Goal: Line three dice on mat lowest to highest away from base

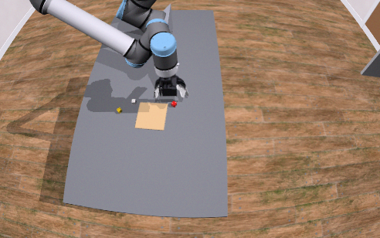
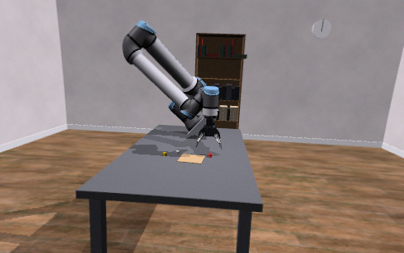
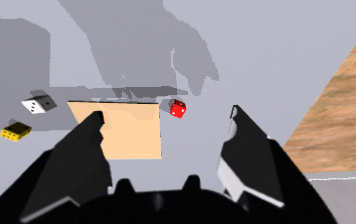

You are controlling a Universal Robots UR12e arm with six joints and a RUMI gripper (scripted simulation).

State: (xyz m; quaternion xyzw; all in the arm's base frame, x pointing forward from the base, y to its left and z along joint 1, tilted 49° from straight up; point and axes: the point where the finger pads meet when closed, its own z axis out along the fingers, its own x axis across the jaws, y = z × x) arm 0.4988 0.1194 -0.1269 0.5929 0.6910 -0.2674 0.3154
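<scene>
The tan mat (image 1: 150, 120) (image 2: 191, 159) (image 3: 132, 137) lies flat on the table. A red die (image 1: 174, 103) (image 2: 209, 155) (image 3: 178, 108) sits just off the mat's right edge, near its robot-side corner. A white die (image 1: 134, 101) (image 2: 177, 152) (image 3: 33, 105) sits off the mat's left side, near its robot-side corner. A yellow die (image 1: 119, 110) (image 2: 164, 154) (image 3: 16, 131) sits farther left. The top numbers are too small or slanted to read surely. My gripper (image 1: 171, 96) (image 2: 208, 147) (image 3: 168, 108) is open and empty, above the table near the red die.
The grey table (image 1: 154, 174) (image 2: 172, 181) carries the mat and dice. Its right edge shows beyond the right finger in the wrist view. The arm's shadow falls over the robot side of the mat and the area left of it. A bookshelf (image 2: 220, 67) stands behind the table.
</scene>
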